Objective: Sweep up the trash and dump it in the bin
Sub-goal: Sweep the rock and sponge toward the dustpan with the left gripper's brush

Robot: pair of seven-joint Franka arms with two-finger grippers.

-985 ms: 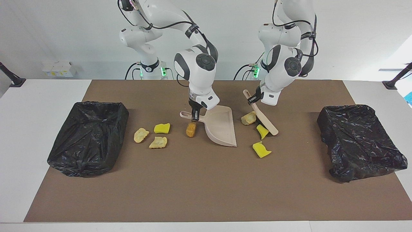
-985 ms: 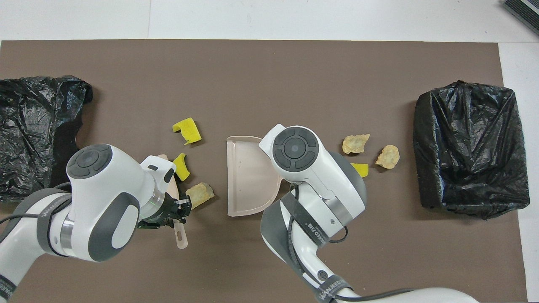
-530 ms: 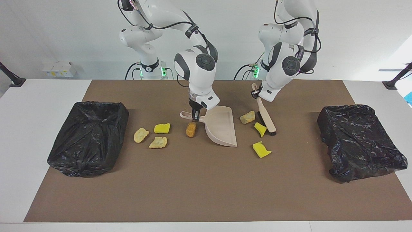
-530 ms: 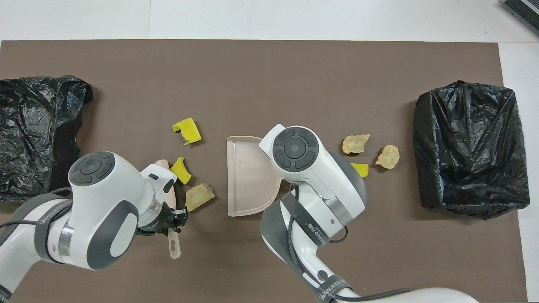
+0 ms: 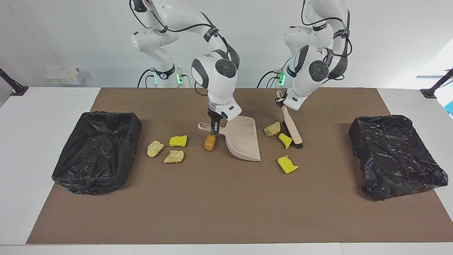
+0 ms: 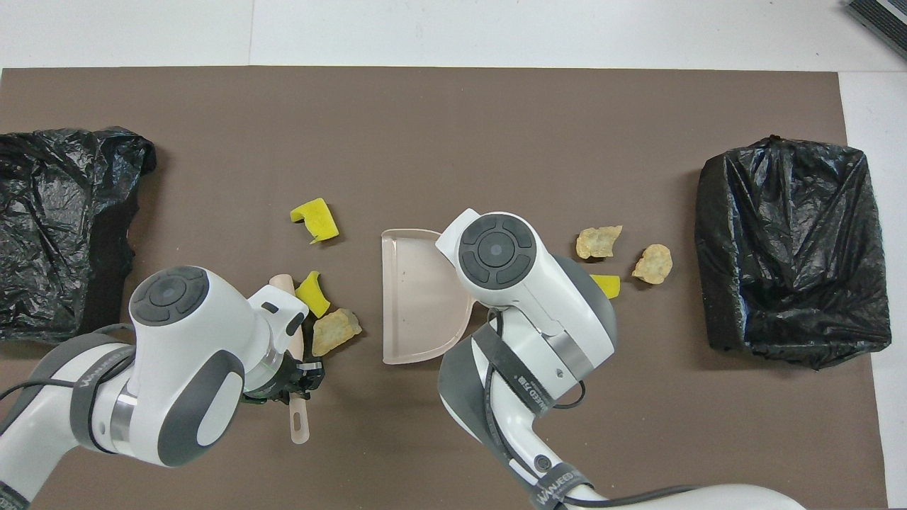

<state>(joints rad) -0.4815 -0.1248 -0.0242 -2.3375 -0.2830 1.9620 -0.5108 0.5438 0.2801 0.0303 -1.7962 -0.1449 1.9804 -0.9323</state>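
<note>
My right gripper (image 5: pixel 213 129) is shut on the handle of the beige dustpan (image 5: pixel 242 139), which lies flat on the mat. My left gripper (image 5: pixel 281 102) is shut on the handle of the brush (image 5: pixel 292 128); its dark bristles rest on the mat. Against the brush lie a tan scrap (image 5: pixel 271 129) and a yellow chunk (image 5: pixel 285 140) of trash, between brush and dustpan. Another yellow chunk (image 5: pixel 287 165) lies farther from the robots. An orange-brown lump (image 5: pixel 210 142) sits beside the dustpan handle. A yellow chunk (image 5: pixel 178 141) and two tan scraps (image 5: pixel 155 148) lie toward the right arm's end.
A black-bagged bin (image 5: pixel 97 150) stands at the right arm's end of the brown mat (image 5: pixel 219 205), a second one (image 5: pixel 394 156) at the left arm's end. In the overhead view the right arm hides the orange-brown lump and part of the dustpan (image 6: pixel 418 297).
The left arm has swung the brush more upright and drawn its head toward the dustpan, nudging the tan scrap and the yellow chunk along. The right arm and dustpan stayed still.
</note>
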